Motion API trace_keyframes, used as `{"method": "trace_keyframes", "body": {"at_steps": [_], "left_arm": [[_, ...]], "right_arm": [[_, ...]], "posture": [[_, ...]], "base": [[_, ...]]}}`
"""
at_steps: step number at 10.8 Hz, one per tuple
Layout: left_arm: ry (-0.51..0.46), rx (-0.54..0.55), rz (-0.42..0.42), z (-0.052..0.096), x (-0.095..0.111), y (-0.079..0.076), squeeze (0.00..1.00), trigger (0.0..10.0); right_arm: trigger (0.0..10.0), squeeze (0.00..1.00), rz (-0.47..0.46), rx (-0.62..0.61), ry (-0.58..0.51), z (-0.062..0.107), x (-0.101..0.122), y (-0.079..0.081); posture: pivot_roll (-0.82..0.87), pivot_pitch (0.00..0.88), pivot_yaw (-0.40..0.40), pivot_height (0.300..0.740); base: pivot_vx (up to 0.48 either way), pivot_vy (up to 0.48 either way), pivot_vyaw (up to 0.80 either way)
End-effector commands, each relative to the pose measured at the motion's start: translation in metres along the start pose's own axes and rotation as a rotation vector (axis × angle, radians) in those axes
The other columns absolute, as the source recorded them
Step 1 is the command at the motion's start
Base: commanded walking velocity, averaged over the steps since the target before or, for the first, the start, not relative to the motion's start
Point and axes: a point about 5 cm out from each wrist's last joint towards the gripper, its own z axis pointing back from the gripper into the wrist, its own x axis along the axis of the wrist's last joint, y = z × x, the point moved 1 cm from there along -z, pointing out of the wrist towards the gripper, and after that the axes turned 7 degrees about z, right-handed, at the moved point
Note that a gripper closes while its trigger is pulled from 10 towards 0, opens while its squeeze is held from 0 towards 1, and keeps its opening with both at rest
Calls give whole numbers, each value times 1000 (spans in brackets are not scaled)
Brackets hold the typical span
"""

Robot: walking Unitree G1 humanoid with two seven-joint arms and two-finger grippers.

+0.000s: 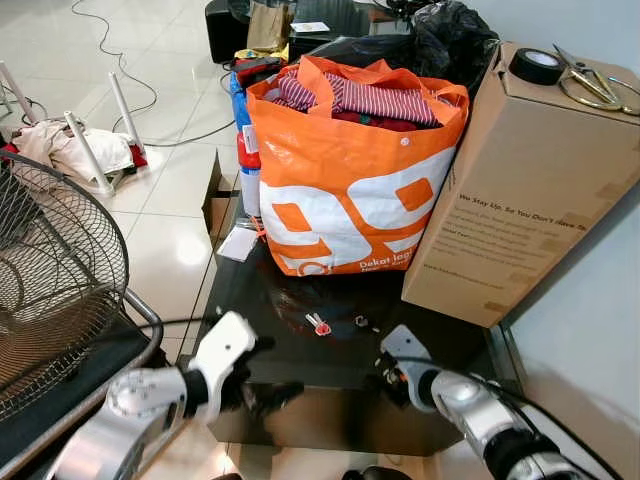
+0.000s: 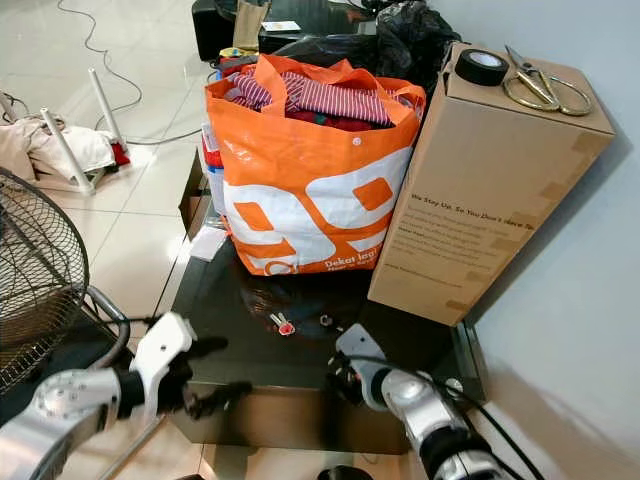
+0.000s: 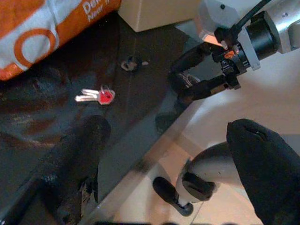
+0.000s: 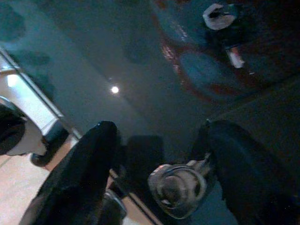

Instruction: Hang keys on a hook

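Keys (image 1: 317, 324) with red tag: lying flat on dark glossy counter (image 1: 300, 400), centre of head views, just in front of orange bag (image 1: 345, 170). Ungrasped, free of both grippers. Small dark item (image 1: 361, 321) just beside keys, toward frame right; nature not determinable.

Left gripper (image 1: 268, 370): lower left of head views, at counter's near edge, short of keys. Fingers spread apart, nothing between them. Judged to be aimed toward keys, not yet committed.

Right gripper (image 1: 392, 378): lower centre-right of head views, low over counter's near edge, angled down at surface. In right wrist view, fingers (image 4: 79, 173) parted, with a round metallic object (image 4: 178, 187) showing between them; whether gripped or merely lying below, cannot tell. Small dark item (image 4: 236, 57) seen in upper right of that view, well clear of the fingers.

Surroundings: orange bag stuffed with striped cloth, occupying rear of counter, leaving only the front strip for working. Cardboard box (image 1: 520, 190) leaning at right against wall, carrying tape roll (image 1: 537, 65) and scissors (image 1: 590, 85) on top. Fan grille (image 1: 50, 270) at far left.

No hook identified. Judgement: pick-up step not yet done; hanging step outstanding. Risk noted: flat keys on slick surface likely to slide under closing fingers.
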Motion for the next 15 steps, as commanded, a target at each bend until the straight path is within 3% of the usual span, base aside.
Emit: {"method": "trace_keyframes", "body": {"at_steps": [1,2,4,6,8,9,11,15], "left_arm": [[-14,3,-10,0,4,2,1000,10000],[-36,0,-9,-1,10,4,1000,10000],[-34,-13,-22,-3,12,5,1000,10000],[-5,-45,-45,-7,11,5,1000,10000],[37,-97,-28,-9,9,4,1000,10000],[55,-129,-12,-11,9,3,1000,10000],[67,-134,-32,-14,10,4,1000,10000],[77,-135,-35,-12,7,4,1000,10000]], "right_arm": [[10000,1000,-12,-18,-27,1,9,-7],[10000,1000,-39,-23,-126,5,30,-14],[10000,1000,-22,-31,-175,21,38,-27],[10000,1000,-42,30,-59,31,19,-22],[10000,1000,-153,79,-20,30,11,-7],[10000,0,-184,78,-30,30,13,-1],[10000,0,-228,-12,-17,22,13,0],[10000,0,-196,-94,86,24,2,-7]], "posture": [[-98,42,-50,740],[-99,39,-48,740],[-104,33,-41,740],[-109,26,-41,740],[-112,21,-43,740],[-115,20,-39,740],[-117,23,-34,740],[-113,29,-38,740]], "base": [[0,0,0],[0,0,0],[0,0,0],[0,0,0],[0,0,0],[0,0,0],[0,0,0],[0,0,0]]}}
